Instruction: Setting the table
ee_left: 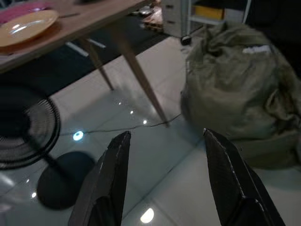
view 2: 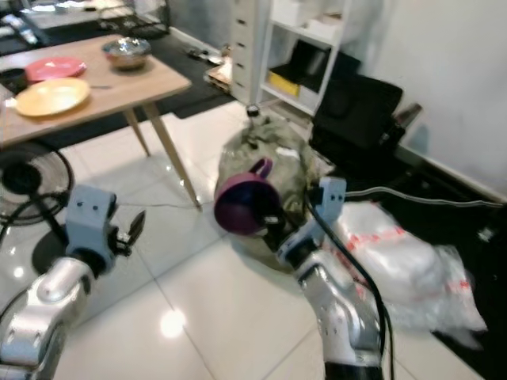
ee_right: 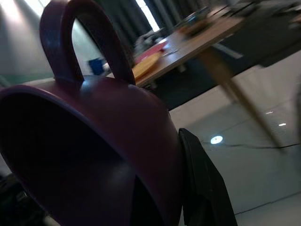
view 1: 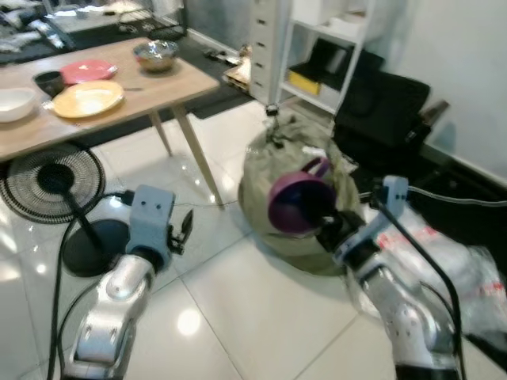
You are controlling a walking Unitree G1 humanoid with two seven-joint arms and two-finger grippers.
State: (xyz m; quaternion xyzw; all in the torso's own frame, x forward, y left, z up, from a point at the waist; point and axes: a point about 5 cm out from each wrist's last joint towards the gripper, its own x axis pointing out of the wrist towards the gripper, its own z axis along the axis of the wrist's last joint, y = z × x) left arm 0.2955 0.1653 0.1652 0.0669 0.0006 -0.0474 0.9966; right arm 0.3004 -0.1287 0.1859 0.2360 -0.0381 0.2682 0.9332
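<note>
Standing over the white tiled floor (view 1: 261,309), the robot carried a purple mug (view 1: 298,202) in its right tool (view 1: 329,218), the black fingers clamped on the mug's rim with the handle pointing up and the open mouth turned toward the robot. The mug hung in front of a lumpy olive-green sack (view 1: 293,170) that sat on the floor, well apart from the counter (view 1: 170,87).

That wooden counter stood far off to the left on slanted legs. On it lay a yellow plate (view 1: 87,99), with a pink plate (view 1: 89,70) just behind it, a white bowl (view 1: 14,104) to the left, a small dark cup (view 1: 49,80) near the pink plate, and a shiny metal bowl (view 1: 156,54) toward the far right end.

The left tool (ee_left: 164,179) hovered high over the floor with its two fingers spread wide and nothing between them. A black floor fan (view 1: 51,186) stood beneath the counter's near edge. A white shelf unit (view 1: 333,47) and a crumpled plastic bag (view 1: 455,265) were off to the right.
</note>
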